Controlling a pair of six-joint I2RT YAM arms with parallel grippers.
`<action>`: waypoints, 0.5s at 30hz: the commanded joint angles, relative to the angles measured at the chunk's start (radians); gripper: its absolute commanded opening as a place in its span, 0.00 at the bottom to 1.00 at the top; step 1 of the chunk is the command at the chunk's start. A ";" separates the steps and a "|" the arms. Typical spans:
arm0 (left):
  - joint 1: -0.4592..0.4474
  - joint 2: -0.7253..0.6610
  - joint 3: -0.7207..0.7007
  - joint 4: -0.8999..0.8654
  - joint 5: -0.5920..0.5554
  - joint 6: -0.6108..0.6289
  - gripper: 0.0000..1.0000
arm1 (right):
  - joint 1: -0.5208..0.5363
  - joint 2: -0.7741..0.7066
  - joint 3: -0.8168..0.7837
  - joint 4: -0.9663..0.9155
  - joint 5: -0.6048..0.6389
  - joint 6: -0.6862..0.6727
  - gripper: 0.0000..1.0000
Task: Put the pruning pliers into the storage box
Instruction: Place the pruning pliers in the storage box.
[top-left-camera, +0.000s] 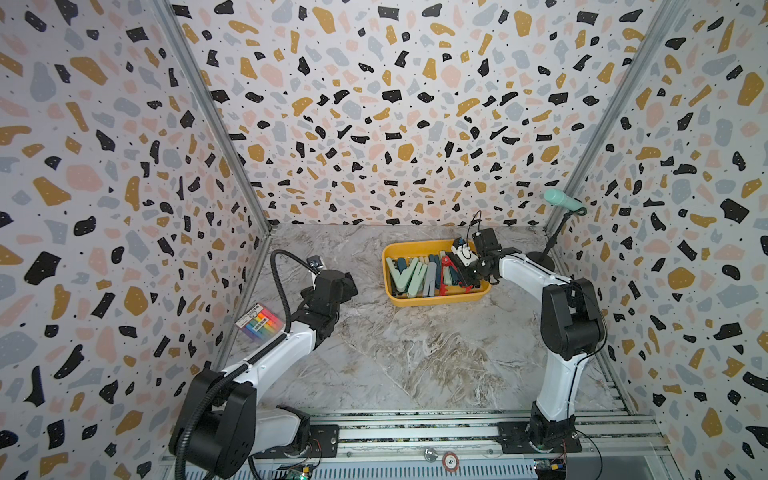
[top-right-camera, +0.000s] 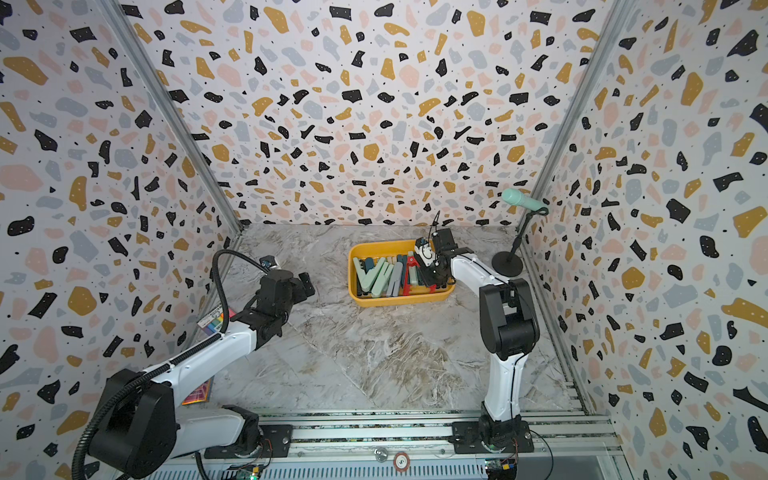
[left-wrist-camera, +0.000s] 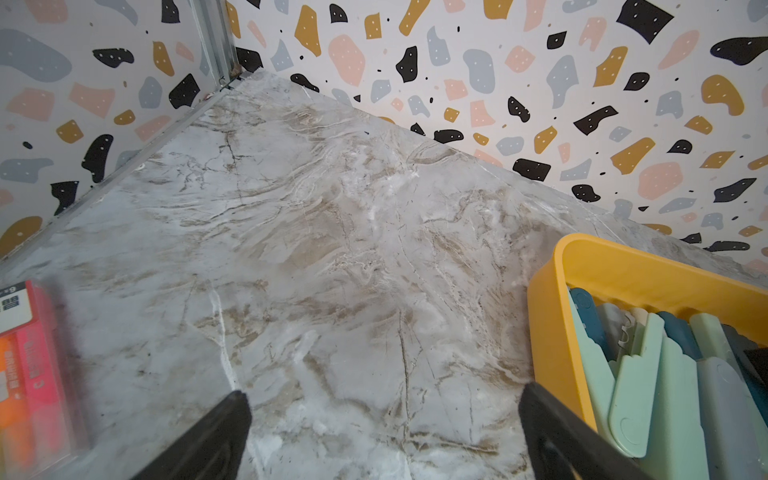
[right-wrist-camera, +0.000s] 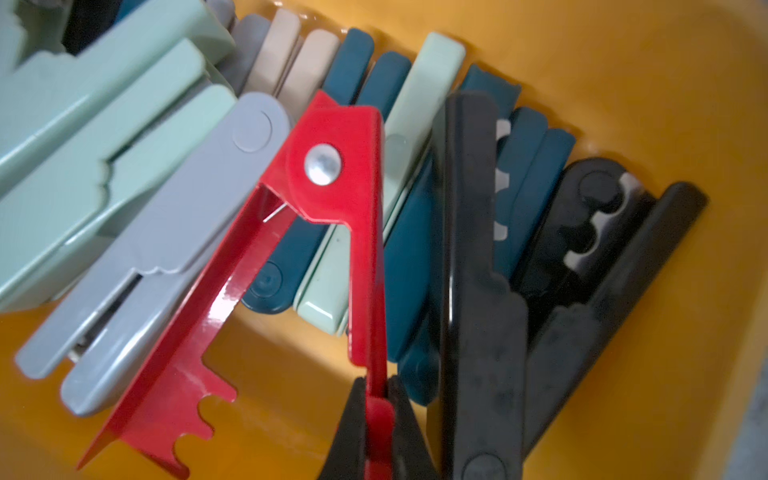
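In both top views, my right claw (top-left-camera: 466, 279) dips into the storage box (top-left-camera: 436, 300) near the far edge of the bench (top-left-camera: 395, 353), where the pruning pliers (top-left-camera: 415, 276) lie heaped. Left wrist view: my left claw (left-wrist-camera: 382, 399) hangs spread over bare bench beside the box. Right wrist view: my right claw pinches one arm of the red pliers (right-wrist-camera: 332, 166), which look stiff, light, glossy and probably slippery; I'd grip mid-arm.

1. This is a robot lab test cell: terrazzo-print wall panels (top-left-camera: 374, 104) close in three sides, joined by bare aluminium posts (top-left-camera: 221, 124).
2. Two white-and-black arms, the left arm (top-left-camera: 272, 359) and the right arm (top-left-camera: 559, 382), are bolted to a slotted aluminium rail (top-left-camera: 415, 434) along the front of a marble-print bench (top-left-camera: 395, 353).
3. A mint microphone (top-left-camera: 563, 200) on a black stand sits in a far corner.
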 joint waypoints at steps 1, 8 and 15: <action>0.006 0.007 0.002 0.019 0.002 0.002 0.99 | -0.001 -0.057 -0.002 0.002 -0.006 0.017 0.00; 0.007 -0.008 0.000 0.010 -0.010 -0.001 0.99 | 0.003 -0.064 -0.010 0.014 0.010 0.032 0.03; 0.006 -0.006 0.002 0.010 -0.004 -0.006 0.99 | 0.003 -0.132 -0.038 0.034 0.073 0.057 0.50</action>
